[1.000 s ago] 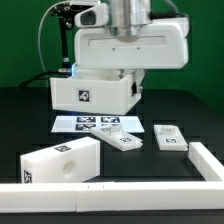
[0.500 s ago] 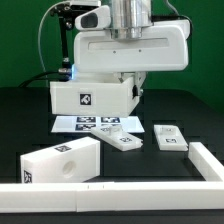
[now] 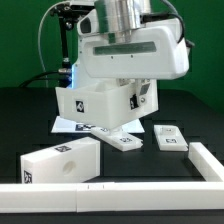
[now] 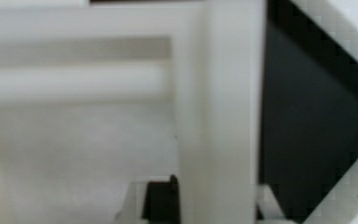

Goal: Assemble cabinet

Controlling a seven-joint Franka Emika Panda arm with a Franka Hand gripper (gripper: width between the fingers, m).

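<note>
Gripper is closed narrowly on one wall of the cabinet box, which hangs tilted over the marker board. A block lies near the rail. Panels and lie beside the board.

- The black table is carrying everything here.
- The marker board is lying flat at mid-table, partly hidden by the tilted cabinet box in front of it.
- A white block with a round hole is sitting toward the exterior view's left, near the front.
- A small flat piece is overlapping the board's front edge.
- A second flat piece is lying just to the exterior view's right of it, apart.
- The long white rail is running along the front and turning back at the exterior view's right.
</note>
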